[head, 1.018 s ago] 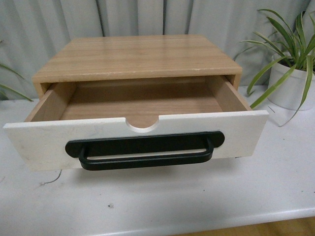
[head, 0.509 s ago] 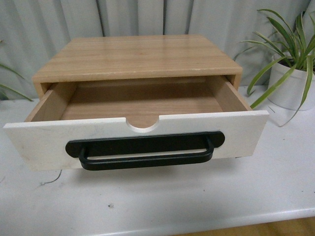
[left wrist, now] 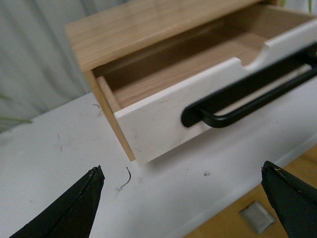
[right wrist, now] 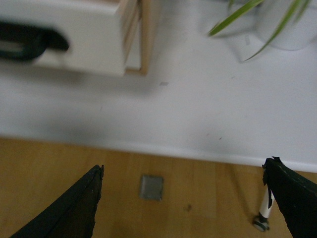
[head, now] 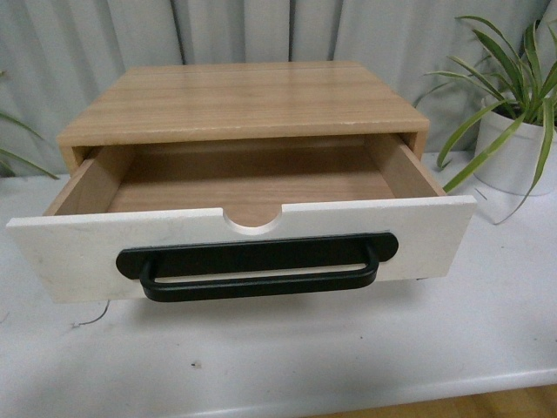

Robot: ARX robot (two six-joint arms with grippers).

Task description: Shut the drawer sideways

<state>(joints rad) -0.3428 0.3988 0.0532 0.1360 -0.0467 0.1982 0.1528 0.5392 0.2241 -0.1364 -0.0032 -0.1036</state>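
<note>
The drawer (head: 78,252) stands pulled far out of a light wood cabinet (head: 244,100) on the white table. It has a white front, a wide black bar handle (head: 257,266), a half-round notch in its top edge and light wood sides; it looks empty. Neither arm shows in the front view. My left gripper (left wrist: 183,186) is open and empty, off the drawer's left front corner (left wrist: 148,124) above the table edge. My right gripper (right wrist: 183,183) is open and empty, over the floor below the drawer's right corner (right wrist: 84,39).
A potted plant in a white pot (head: 518,148) stands right of the cabinet. A grey curtain hangs behind. A small bent wire scrap (head: 91,318) lies on the white table (head: 348,348) by the drawer's left corner. Wooden floor (right wrist: 148,178) lies beyond the table's front edge.
</note>
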